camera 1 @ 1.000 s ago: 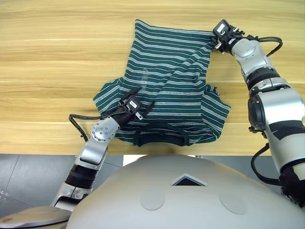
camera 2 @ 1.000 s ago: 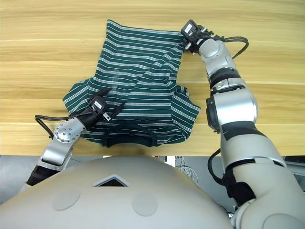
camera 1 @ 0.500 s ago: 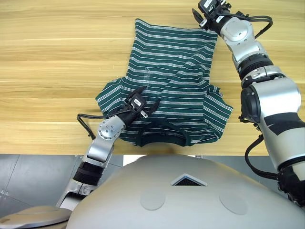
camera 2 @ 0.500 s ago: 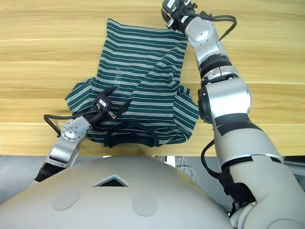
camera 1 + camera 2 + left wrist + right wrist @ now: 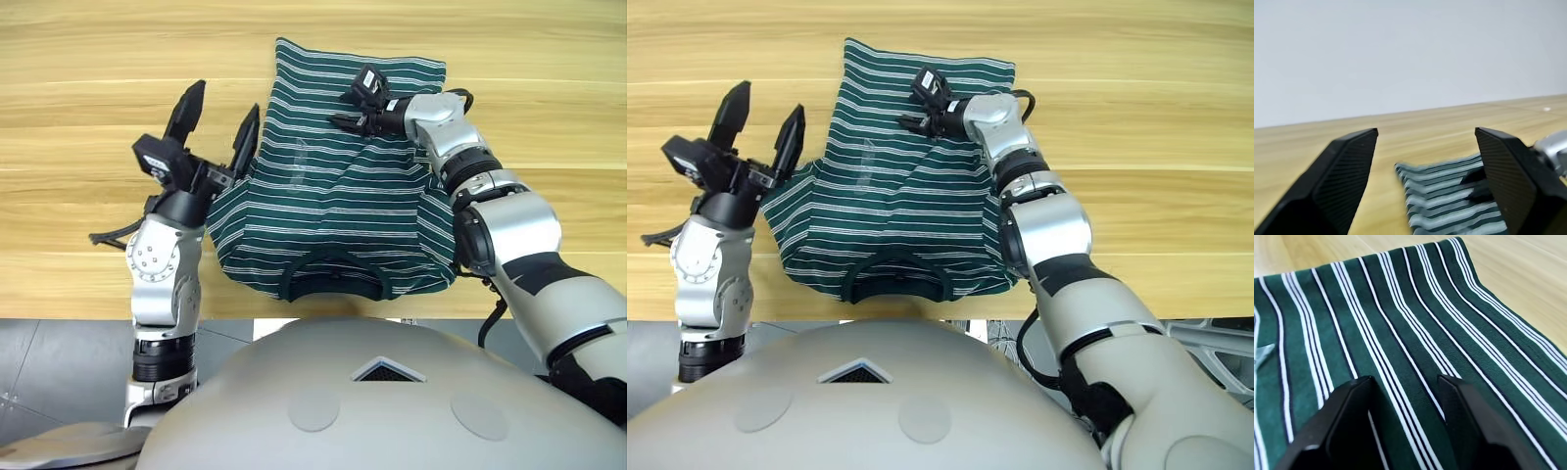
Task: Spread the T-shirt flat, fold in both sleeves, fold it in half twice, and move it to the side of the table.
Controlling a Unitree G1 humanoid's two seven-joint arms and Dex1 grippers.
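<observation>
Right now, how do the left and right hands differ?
Place: the left hand stands raised beside the left edge of the T-shirt; the right hand sits low over its far half. Spread: the left hand's fingers gape wide; the right hand's gap is narrower. Aim: the left hand points away from the robot, the right hand toward the robot's left. Both are open, holding nothing.

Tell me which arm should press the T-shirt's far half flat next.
Probably right: the right gripper hangs open over that part of the T-shirt; the left gripper is raised, open, beside its edge.

Silver arms [image 5: 157, 279], black cables [image 5: 106, 238], seemingly ribbed black left tool [image 5: 224, 98].
</observation>
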